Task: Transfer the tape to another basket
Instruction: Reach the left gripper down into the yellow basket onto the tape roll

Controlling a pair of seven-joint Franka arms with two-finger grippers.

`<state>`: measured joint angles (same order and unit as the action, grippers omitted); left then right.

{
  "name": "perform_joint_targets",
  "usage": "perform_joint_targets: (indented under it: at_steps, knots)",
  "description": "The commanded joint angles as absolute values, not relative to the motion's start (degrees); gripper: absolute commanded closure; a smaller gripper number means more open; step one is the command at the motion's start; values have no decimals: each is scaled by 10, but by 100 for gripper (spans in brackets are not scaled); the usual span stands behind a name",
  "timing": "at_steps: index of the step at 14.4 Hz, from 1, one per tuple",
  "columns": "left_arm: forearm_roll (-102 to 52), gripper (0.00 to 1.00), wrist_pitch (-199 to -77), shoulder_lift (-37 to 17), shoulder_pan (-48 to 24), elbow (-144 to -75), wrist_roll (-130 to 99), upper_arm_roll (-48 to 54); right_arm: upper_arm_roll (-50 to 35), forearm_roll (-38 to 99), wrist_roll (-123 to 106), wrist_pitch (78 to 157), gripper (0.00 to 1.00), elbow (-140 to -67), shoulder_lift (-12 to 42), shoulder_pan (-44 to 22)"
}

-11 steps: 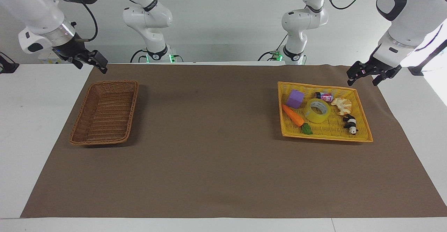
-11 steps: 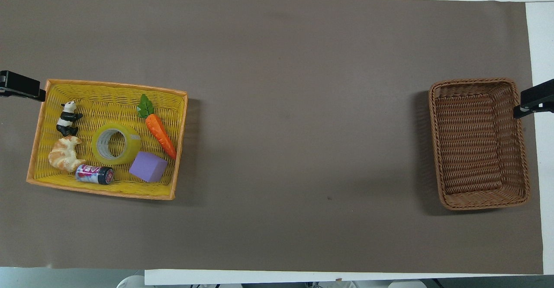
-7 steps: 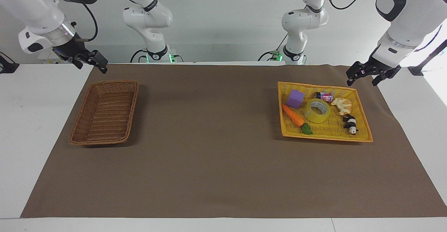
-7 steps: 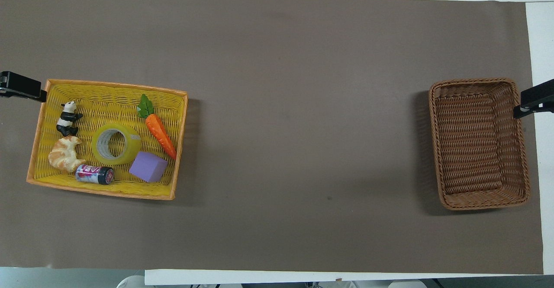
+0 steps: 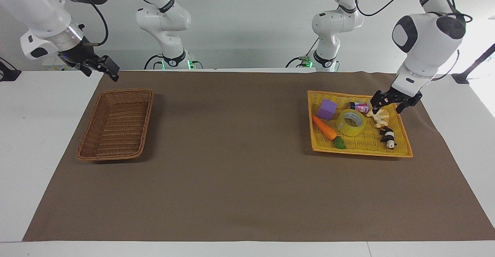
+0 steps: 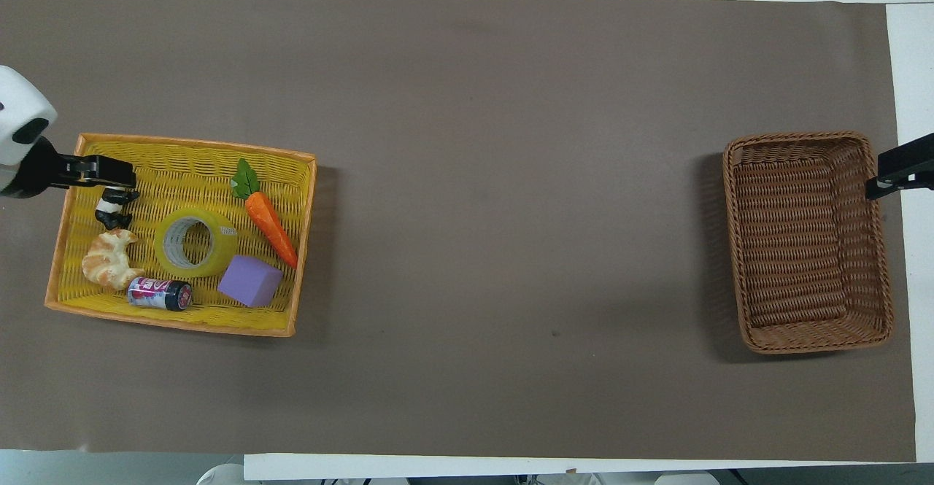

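The yellow tape roll (image 5: 351, 122) lies flat in the middle of the bright yellow tray (image 5: 363, 144) at the left arm's end of the table; it also shows in the overhead view (image 6: 195, 243). The brown wicker basket (image 5: 116, 123) stands with nothing in it at the right arm's end, also seen in the overhead view (image 6: 803, 244). My left gripper (image 5: 388, 109) is open and holds nothing. It hangs low over the tray, above the panda figure, beside the tape and apart from it. My right gripper (image 5: 101, 70) is open and waits beside the basket's corner.
The yellow tray (image 6: 182, 163) also holds a purple cube (image 5: 327, 109), a toy carrot (image 5: 325, 128), a small can (image 5: 359, 105), a croissant (image 5: 379, 117) and a panda figure (image 5: 388, 136). A brown mat (image 5: 232, 152) covers the table between the tray and the basket.
My left gripper has moved from beside the tray's corner to over the tray and come down above the panda. The right arm has not moved.
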<state>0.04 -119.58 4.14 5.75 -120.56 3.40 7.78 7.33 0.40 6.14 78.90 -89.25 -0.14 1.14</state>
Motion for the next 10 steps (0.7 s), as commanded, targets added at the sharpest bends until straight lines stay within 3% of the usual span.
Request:
perform_joint_targets:
  at_steps: [1, 10]
  knots:
    - [5, 8, -1281, 41, 55, -1279, 21, 76, 71, 6, 54, 787, 0, -902, -10, 15]
    - [5, 14, -1325, 32, 54, -1344, 18, 76, 71, 6, 54, 787, 0, -902, -10, 16]
